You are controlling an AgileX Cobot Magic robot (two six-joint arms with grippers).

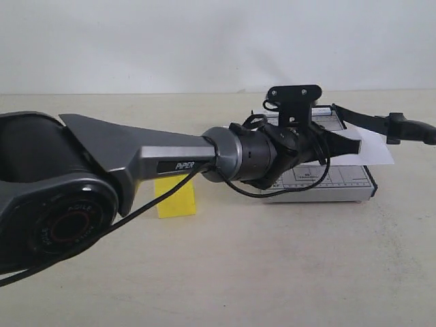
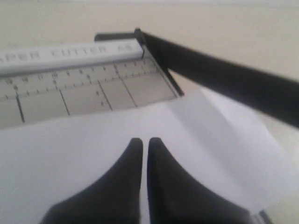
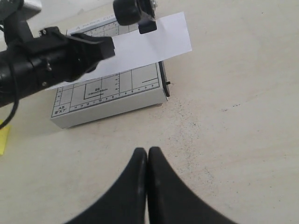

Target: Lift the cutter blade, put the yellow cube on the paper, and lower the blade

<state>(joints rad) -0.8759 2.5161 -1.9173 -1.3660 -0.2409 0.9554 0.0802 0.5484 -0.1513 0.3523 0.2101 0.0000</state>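
The cutter blade (image 1: 381,122) stands raised at an angle over the grey gridded trimmer base (image 1: 320,182), with its thick handle (image 1: 412,129) out to the right. The white paper (image 1: 373,147) lies across the base, one end overhanging beneath the blade (image 2: 224,74). My left gripper (image 2: 145,141) hovers just over the paper (image 2: 84,144), shut with only a thin slit and nothing held. The yellow cube (image 1: 176,197) sits on the table left of the base, partly hidden by my left arm. My right gripper (image 3: 147,151) is shut over bare table, short of the base (image 3: 107,100).
My left arm (image 1: 136,160) stretches across the front of the exterior view and hides part of the table. Its wrist camera bracket (image 1: 294,95) rises over the base. A pale wall runs behind the beige table (image 1: 272,272).
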